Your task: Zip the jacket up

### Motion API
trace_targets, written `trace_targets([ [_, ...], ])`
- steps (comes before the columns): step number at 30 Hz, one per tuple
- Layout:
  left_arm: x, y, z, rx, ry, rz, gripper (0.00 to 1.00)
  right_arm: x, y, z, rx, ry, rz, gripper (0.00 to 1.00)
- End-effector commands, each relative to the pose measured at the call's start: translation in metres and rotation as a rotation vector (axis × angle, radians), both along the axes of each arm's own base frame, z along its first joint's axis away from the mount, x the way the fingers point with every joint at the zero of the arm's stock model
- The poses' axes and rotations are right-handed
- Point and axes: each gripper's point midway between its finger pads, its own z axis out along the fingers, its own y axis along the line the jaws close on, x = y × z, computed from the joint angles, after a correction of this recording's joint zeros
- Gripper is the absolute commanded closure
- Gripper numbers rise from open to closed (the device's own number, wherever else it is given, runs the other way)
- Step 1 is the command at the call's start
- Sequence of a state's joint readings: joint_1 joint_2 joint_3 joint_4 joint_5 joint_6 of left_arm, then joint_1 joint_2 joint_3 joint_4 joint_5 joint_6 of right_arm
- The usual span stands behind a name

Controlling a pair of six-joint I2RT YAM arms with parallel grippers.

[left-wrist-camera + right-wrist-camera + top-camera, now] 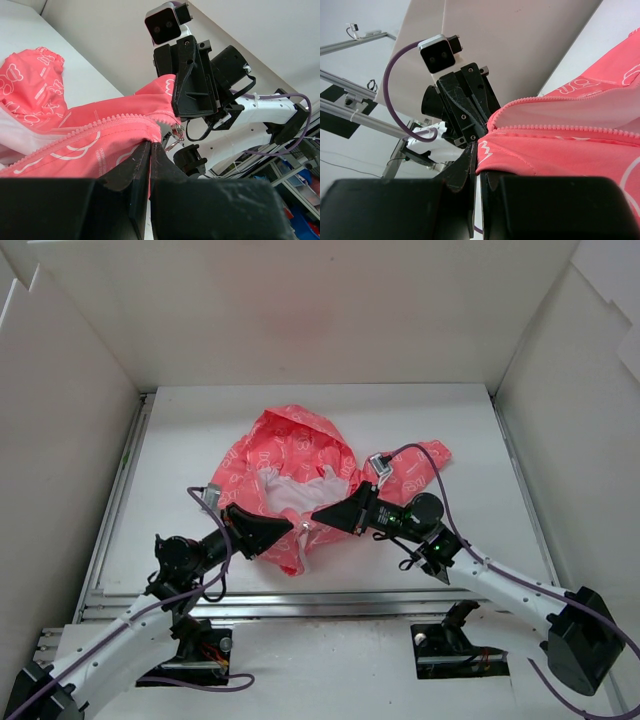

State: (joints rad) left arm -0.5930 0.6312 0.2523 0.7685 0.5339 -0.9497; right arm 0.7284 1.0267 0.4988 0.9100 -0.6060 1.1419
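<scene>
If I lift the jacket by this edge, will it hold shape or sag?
Probably floppy: the jacket lies crumpled and drapes over the left fingers. Likely light: the fabric looks thin. It may slip, since the right fingers pinch only an edge.

White table here, boxed in by plain white walls at the back and both sides. A metal rail runs down the table's left edge. Off beyond the table, blurry shelves holding blue bins.
</scene>
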Motion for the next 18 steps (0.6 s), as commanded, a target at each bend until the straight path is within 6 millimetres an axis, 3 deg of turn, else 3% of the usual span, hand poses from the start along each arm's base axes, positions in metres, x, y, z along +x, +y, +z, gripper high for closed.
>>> trace_targets([
  [1,-0.0079,0.0027,0.0397,-0.075,-0.124,-0.011,1.0,-0.0059,-0.0043,0.0317,0.078,-0.111,-0.01,1.0],
  [18,-0.0119,-0.0009,0.0386,-0.087,-0.123,-0.05,1.0,-0.0021,-0.0019,0.0347,0.077,-0.119,-0.016,1.0],
])
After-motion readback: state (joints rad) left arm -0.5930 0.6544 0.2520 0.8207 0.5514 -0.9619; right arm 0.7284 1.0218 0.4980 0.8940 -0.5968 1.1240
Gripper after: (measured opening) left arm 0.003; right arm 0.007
